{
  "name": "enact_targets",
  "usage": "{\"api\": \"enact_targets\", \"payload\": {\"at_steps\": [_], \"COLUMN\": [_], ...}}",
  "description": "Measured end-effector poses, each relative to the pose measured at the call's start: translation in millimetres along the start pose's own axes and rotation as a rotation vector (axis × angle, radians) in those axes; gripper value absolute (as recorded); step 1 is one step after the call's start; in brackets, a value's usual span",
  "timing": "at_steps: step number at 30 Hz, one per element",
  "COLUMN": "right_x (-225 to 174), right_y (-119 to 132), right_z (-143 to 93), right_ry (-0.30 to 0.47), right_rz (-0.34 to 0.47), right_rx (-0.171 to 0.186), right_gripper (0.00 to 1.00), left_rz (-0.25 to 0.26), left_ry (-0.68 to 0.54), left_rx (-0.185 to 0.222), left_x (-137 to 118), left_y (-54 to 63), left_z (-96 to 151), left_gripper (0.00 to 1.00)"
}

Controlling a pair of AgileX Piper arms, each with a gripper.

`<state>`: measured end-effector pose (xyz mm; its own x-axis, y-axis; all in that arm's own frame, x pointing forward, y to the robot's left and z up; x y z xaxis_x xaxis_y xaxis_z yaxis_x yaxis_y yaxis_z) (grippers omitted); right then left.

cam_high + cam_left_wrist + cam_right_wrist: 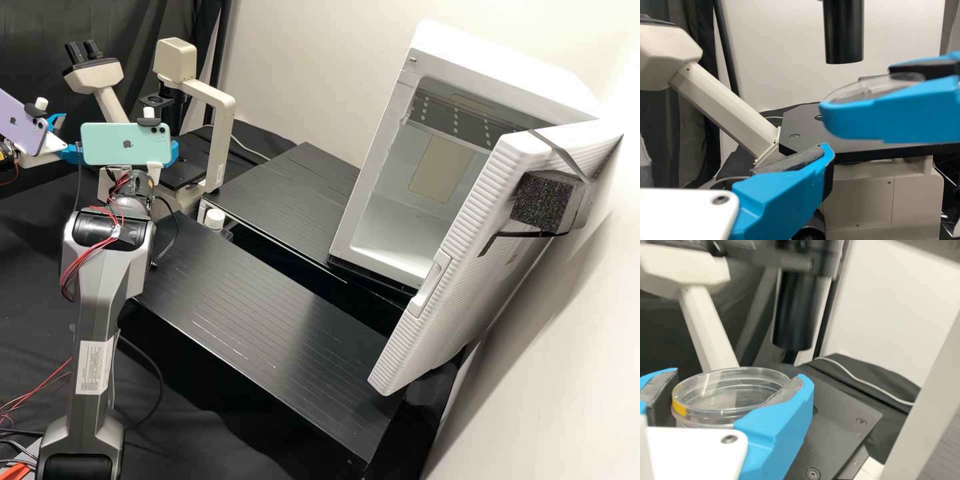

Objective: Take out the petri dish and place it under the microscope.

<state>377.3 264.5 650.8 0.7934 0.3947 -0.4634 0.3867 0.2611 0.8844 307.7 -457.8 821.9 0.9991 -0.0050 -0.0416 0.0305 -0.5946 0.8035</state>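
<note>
Gripping a clear, round plastic petri dish [732, 390] with a yellow strip [678, 407] between the two bright blue fingers [777, 425] of the white right gripper [175, 152], near the flat black stage [840, 422] of the off-white microscope [222, 127], and holding the matching white-and-blue left gripper [71, 137] open nearby.
</note>
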Motion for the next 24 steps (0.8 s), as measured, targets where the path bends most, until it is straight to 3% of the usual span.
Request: {"api": "enact_targets", "payload": {"at_steps": [4, 11, 24], "right_x": [15.5, 32.6, 56.8], "right_y": [-4.8, -0.2, 1.0], "right_z": [5.1, 18.8, 23.9], "right_ry": [-0.026, -0.047, -0.062], "right_rz": [-0.011, 0.006, 0.007], "right_rx": [0.03, 0.032, 0.054], "right_gripper": [0.0, 0.0, 0.0], "left_rz": [0.0, 0.0, 0.0], "left_ry": [0.0, 0.0, 0.0], "left_rx": [0.0, 0.0, 0.0], "left_x": [0.0, 0.0, 0.0], "left_y": [0.0, 0.0, 0.0], "left_z": [0.0, 0.0, 0.0], "left_gripper": [1.0, 1.0, 1.0]}}
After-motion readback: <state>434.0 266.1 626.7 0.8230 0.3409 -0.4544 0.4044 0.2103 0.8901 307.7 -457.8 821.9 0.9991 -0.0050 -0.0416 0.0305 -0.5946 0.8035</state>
